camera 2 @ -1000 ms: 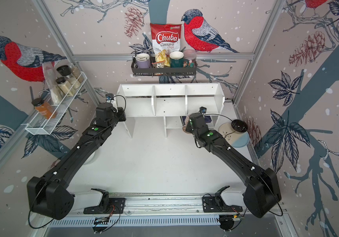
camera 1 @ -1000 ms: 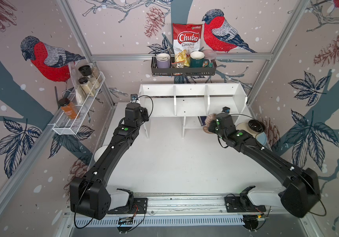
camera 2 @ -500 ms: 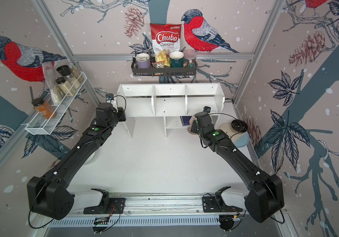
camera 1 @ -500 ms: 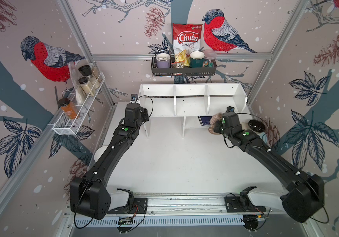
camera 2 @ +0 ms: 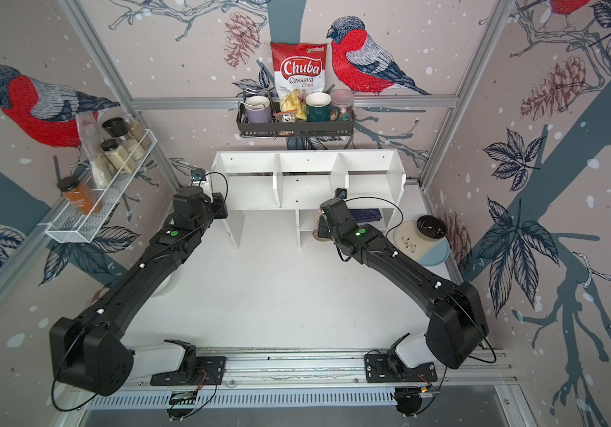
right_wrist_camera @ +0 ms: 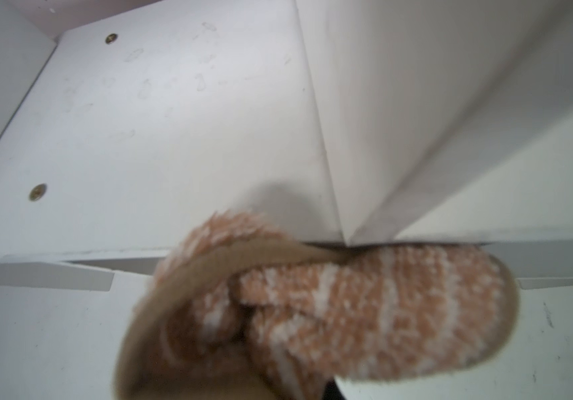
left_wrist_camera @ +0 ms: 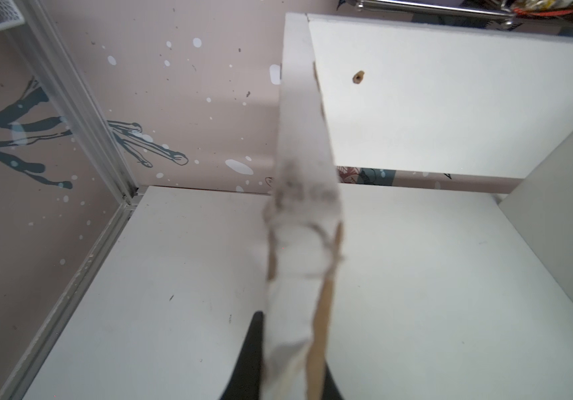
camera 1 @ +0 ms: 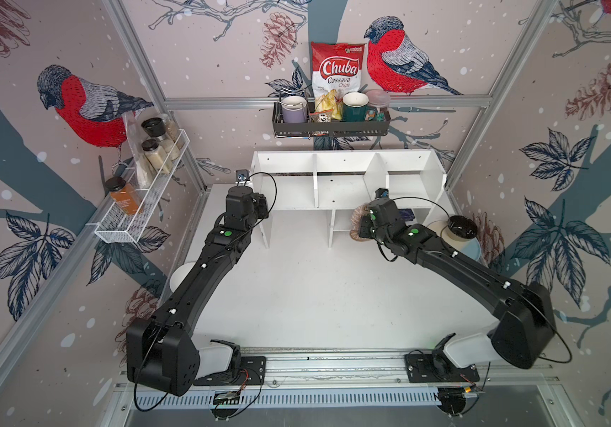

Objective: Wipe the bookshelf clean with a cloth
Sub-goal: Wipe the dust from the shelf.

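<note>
The white bookshelf (camera 1: pixel 344 192) (camera 2: pixel 307 192) stands at the back of the table in both top views. My left gripper (camera 1: pixel 261 207) (camera 2: pixel 222 207) (left_wrist_camera: pixel 295 346) is shut on the front edge of its left leg panel (left_wrist_camera: pixel 304 145), one black finger on each side. My right gripper (camera 1: pixel 365 225) (camera 2: pixel 324 225) is shut on the tan striped cloth (camera 1: pixel 355 218) (camera 2: pixel 319 221) (right_wrist_camera: pixel 364 311). The cloth is bunched against the front edge of the upper shelf's floor, under the divider. It hides the right fingers.
A black wall rack (camera 1: pixel 330 127) above the bookshelf holds a chips bag and mugs. A white wire rack (camera 1: pixel 137 207) with jars hangs on the left wall. Plates with a black bowl (camera 1: pixel 461 225) sit right of the bookshelf, and a white bowl (camera 1: pixel 180 277) lies under the left arm. A dark book (camera 2: pixel 368 215) is on the lower shelf.
My right gripper carried the cloth to the right along the upper shelf, then back to the left past where it began. The left arm has not moved.
</note>
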`<state>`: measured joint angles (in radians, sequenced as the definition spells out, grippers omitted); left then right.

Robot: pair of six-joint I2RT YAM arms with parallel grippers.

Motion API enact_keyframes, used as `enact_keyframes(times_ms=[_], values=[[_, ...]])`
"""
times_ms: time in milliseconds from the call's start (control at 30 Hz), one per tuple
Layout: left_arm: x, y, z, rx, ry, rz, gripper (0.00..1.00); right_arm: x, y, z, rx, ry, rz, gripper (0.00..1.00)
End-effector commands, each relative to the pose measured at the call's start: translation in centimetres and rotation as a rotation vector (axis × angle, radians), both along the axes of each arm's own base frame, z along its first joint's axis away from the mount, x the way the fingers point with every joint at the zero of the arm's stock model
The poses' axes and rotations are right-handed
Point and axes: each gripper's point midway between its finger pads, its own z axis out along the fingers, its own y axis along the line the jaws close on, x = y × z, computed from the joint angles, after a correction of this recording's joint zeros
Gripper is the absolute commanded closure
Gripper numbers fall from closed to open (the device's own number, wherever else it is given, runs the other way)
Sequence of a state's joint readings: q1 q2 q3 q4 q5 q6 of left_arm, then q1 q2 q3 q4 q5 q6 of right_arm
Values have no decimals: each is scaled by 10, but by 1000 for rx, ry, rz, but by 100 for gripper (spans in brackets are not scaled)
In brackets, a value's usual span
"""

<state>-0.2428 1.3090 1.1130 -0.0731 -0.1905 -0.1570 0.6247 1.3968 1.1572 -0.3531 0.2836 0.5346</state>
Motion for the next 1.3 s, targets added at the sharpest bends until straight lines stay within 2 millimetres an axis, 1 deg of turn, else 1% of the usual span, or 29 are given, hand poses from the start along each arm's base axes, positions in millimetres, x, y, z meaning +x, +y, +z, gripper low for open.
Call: enact_keyframes(times_ms=[0, 33, 67, 133, 167, 233, 300, 367, 433, 500, 567, 600, 667, 733, 833, 867, 900, 933, 1000, 1067, 1133, 1167, 1233, 1267], values=[[0, 0, -7, -85, 23, 30, 100, 1, -60, 7, 36, -15, -150, 100], [1, 0, -8, -84, 24, 29, 100, 1, -78, 6, 34, -13, -183, 100], [1, 0, -9, -83, 28, 29, 100, -2, -99, 13, 44, -32, -219, 100], [2, -1, -11, -81, 32, 27, 100, -3, -136, 13, 62, -25, -289, 100], [3, -1, -12, -79, 35, 27, 100, -2, -163, 12, 93, -12, -339, 100], [3, -1, -13, -77, 39, 23, 100, -2, -187, 10, 110, -4, -378, 100], [3, -2, -13, -72, 37, 19, 100, -1, -202, 7, 100, 2, -401, 100], [3, -1, -14, -69, 38, 14, 100, 1, -211, 4, 103, 14, -419, 100], [3, 3, -14, -64, 39, 25, 100, 3, -208, 3, 122, 21, -406, 100], [4, 10, -15, -59, 45, 48, 100, 5, -190, 1, 122, 16, -360, 100], [5, 19, -15, -63, 51, 75, 100, 6, -164, 4, 68, -2, -297, 100], [6, 22, -15, -69, 55, 79, 100, 6, -147, 6, 32, -13, -256, 100], [8, 23, -15, -81, 54, 74, 100, 5, -115, 8, -11, -24, -181, 100], [8, 20, -14, -89, 53, 59, 100, 3, -89, 12, -28, -34, -128, 100], [8, 17, -15, -98, 56, 48, 100, 3, -55, 7, -43, -23, -63, 100], [8, 17, -15, -98, 55, 47, 100, 3, -51, 7, -51, -21, -61, 100], [7, 16, -14, -101, 52, 43, 100, 4, -53, 5, -55, -11, -74, 100], [7, 15, -14, -105, 50, 36, 100, 5, -58, 4, -55, -6, -96, 100], [5, 10, -13, -108, 45, 23, 100, 5, -76, 4, -51, 3, -148, 100], [4, 4, -14, -104, 49, 7, 100, 4, -102, 5, -42, 9, -211, 100], [5, 1, -15, -109, 52, -5, 100, 1, -135, 13, -23, -5, -284, 100], [5, 0, -15, -110, 54, -10, 100, -1, -149, 14, -14, -5, -315, 100], [5, -1, -16, -110, 55, -13, 100, -5, -174, 19, 11, -28, -372, 100], [5, -1, -16, -110, 55, -15, 100, -6, -182, 19, 24, -35, -390, 100]])
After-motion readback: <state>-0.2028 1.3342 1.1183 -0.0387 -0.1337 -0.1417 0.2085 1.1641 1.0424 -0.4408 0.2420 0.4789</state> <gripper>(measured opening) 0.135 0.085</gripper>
